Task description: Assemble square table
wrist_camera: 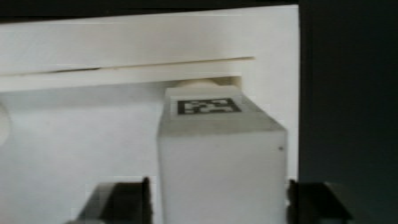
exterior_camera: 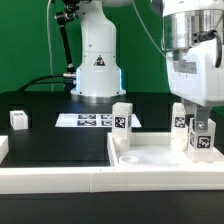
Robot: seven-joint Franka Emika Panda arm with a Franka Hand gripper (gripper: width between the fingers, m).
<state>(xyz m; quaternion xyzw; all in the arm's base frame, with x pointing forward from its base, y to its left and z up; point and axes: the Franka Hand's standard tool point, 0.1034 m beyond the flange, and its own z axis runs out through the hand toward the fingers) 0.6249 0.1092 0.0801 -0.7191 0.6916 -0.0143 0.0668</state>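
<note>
Tabletop (exterior_camera: 150, 160) sits low at the front of the exterior view, toward its right, with one leg (exterior_camera: 122, 120) upright at its rear left corner. Another leg (exterior_camera: 200, 138) stands under the gripper (exterior_camera: 190, 128) at the right — it wants a straight, square descent. A loose leg (exterior_camera: 18, 119) waits far left, near the marker board (exterior_camera: 90, 120).

From the wrist view, the leg (wrist_camera: 222, 160) stands between spread fingers (wrist_camera: 121, 203), neither touching — jaws open, tabletop (wrist_camera: 107, 60) behind.

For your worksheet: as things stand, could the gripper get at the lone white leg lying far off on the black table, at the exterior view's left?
Probably not at once: the gripper straddles another leg over the tabletop. The lone leg lies unobstructed.
</note>
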